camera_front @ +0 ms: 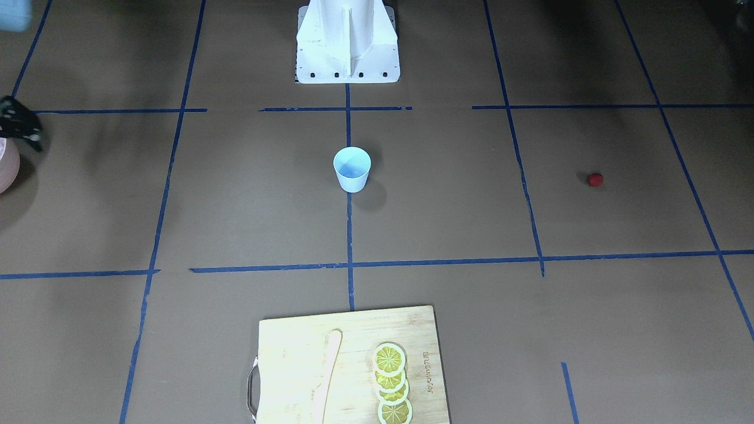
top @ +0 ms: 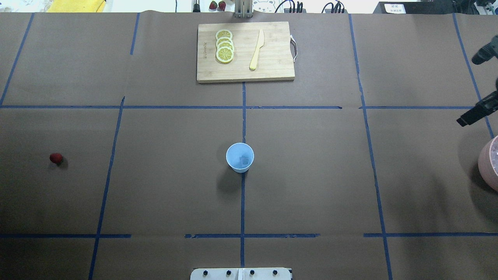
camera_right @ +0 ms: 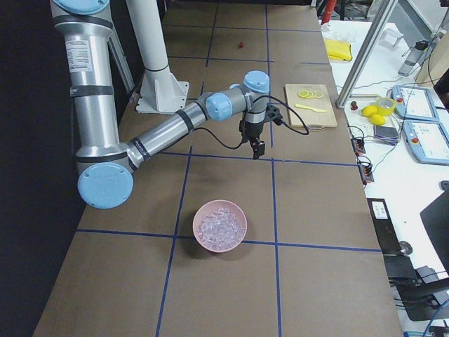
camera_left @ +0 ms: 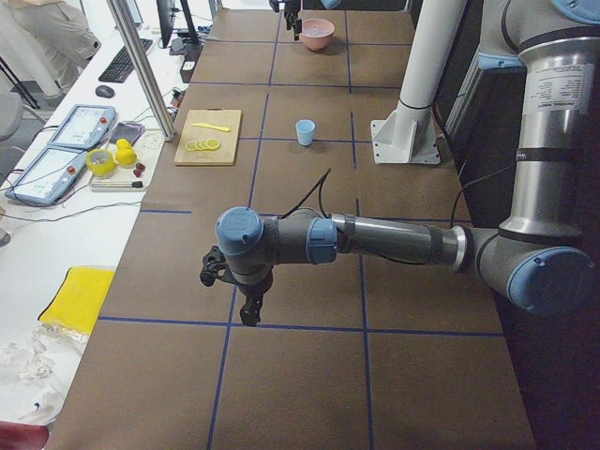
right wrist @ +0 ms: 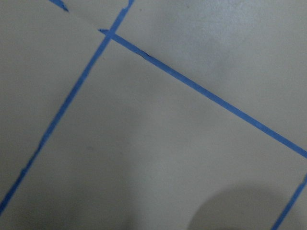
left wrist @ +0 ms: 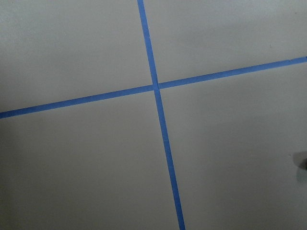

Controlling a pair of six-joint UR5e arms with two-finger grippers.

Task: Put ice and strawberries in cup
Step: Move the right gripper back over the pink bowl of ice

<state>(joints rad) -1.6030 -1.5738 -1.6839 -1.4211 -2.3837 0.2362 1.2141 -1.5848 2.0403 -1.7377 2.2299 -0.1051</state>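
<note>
Jaws unreadable on both: I cannot tell open from closed on the left gripper (camera_left: 242, 298) or the right gripper (camera_right: 257, 146). The strawberry (top: 55, 157) lies on the table's left side, well apart from the central cup (top: 240, 157); I judge the left arm nearer. Ice (camera_right: 219, 226) sits in the pink bowl (camera_right: 196, 223), near the right gripper.

The left arm (camera_left: 394, 239) and right arm (camera_right: 175, 126) are grey metal tubes with pale blue caps on their round joints. Printed labels sit on the silver upright segments, and thin black cables loop off the forearms. The white finned pedestal (camera_front: 347, 41) has a row of dark bolts along its foot.
</note>
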